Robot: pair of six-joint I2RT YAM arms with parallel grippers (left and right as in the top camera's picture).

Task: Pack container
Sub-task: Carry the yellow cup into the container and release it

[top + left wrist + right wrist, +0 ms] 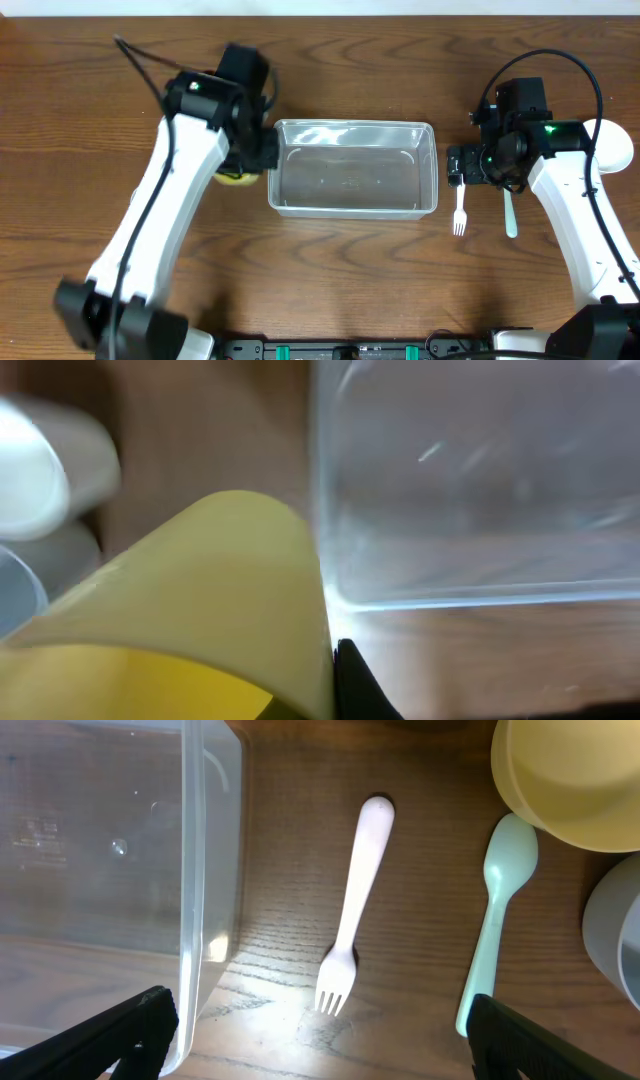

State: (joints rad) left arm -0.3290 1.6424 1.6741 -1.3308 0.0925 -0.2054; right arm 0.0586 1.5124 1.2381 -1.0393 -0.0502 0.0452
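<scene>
- I count one tub (352, 168). It is clear plastic and sits in the middle of the table (350, 280), a bit toward the far edge.
- I count one white fork (350, 920) and one pale green spoon (497, 910). They lie side by side near the tub's right edge, apart from each other. The fork's prongs point to the near edge.
- I count two yellow bowls. One yellow bowl (200, 610) is just beside the tub's left edge. The second yellow bowl (570, 780) is past the spoon's scoop end.
- One pale round bowl (615, 940) sits to the right of the spoon.
- Pale cups (50, 470) stand to the left of the first yellow bowl. They are too blurry to count.
- My left gripper (250, 160) is closed tight. The yellow bowl's wall sits right at the one black finger (360, 680) I can see, so I am pinching it.
- My right gripper (320, 1050) is spread wide and holds nothing. It hangs over the fork. One finger is over the tub's right rim, the other is by the spoon.
- Open wood runs along the near edge of the table, in front of the tub.
</scene>
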